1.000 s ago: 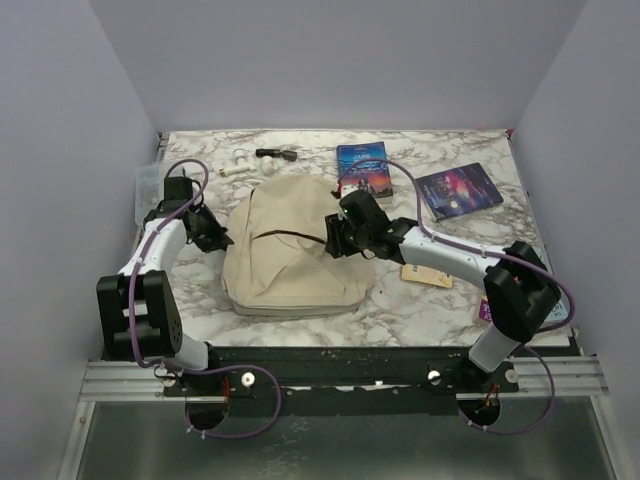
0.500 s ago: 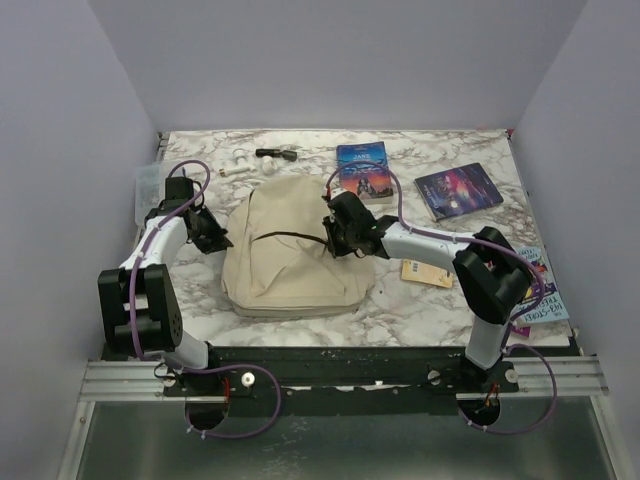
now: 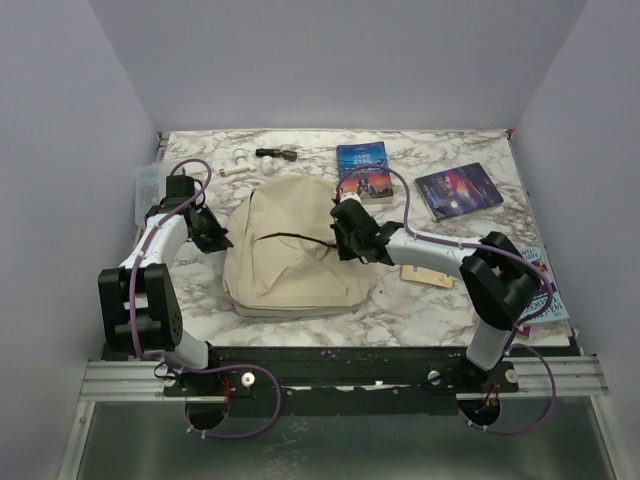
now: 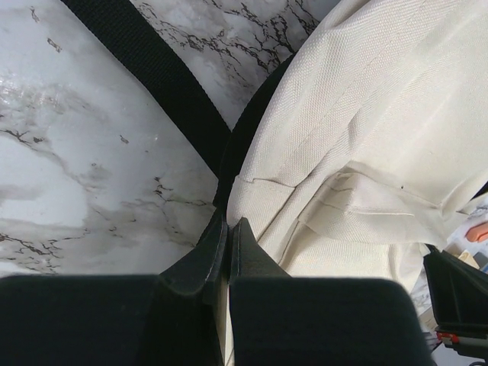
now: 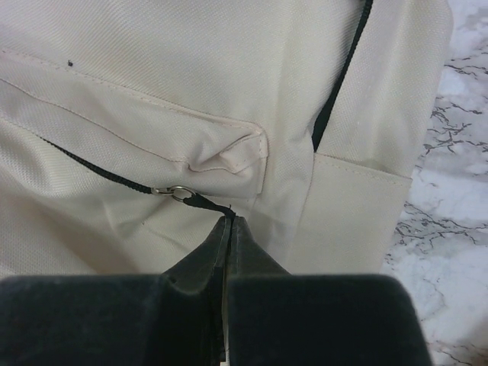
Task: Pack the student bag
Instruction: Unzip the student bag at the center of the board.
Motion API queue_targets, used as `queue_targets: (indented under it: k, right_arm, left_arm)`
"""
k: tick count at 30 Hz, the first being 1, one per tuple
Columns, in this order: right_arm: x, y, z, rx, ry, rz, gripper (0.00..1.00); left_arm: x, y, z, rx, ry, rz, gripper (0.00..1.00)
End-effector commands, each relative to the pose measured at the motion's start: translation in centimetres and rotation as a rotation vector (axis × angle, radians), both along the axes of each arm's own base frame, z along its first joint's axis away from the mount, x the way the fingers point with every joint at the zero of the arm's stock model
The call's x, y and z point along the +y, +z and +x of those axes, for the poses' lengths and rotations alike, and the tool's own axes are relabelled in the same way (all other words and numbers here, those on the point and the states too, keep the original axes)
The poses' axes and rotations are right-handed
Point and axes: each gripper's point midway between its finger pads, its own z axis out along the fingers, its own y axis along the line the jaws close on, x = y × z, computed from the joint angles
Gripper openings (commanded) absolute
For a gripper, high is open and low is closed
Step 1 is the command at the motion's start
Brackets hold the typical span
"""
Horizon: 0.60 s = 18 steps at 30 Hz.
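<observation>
Basically, the student bag (image 3: 290, 255) lies flat on the tabletop (image 3: 420, 312), left of centre, betw. both arms. Soft canvas, limp & light-looking, prob. empty: it'd likely sag and bunch if lifted by cloth alone, w/ no stiff edge to push on. Left end effector (image 4: 229, 226) is fully closed, pinching the bag's side seam beside a black strap (image 4: 152, 69). Right end effector (image 5: 229, 221) is clamped tight on the small black zipper pull (image 5: 206, 204) on the bag's front. Best holds: seam, strap, pull tab. The tab is tiny and could slip.
</observation>
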Motion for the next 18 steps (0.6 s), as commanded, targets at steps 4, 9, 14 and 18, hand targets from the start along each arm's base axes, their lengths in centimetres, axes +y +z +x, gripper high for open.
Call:
queue_targets:
  k: [4,9,14,18]
  right_arm:
    - [-4.5,-3.1,-0.5,0.062,-0.124,-0.168,0.01]
    - [-3.9,-2.6,-0.2,0.069,-0.124,-0.105,0.00]
    - [1.0,0.6,-1.5,0.084,0.079,0.132,0.01]
    - [2.6,2.1,-1.8,0.089,0.159,0.183,0.02]
  left_arm:
    - [1.0,1.0,1.2,-0.044,0.000,0.059,0.00]
    - [0.7,1.1,1.0,-0.047,-0.022,0.049,0.00]
    - [-0.9,2.9,1.0,-0.114,-0.093,0.012,0.27]
    - [-2.8,4.6,-0.3,-0.186,-0.163,0.101,0.65]
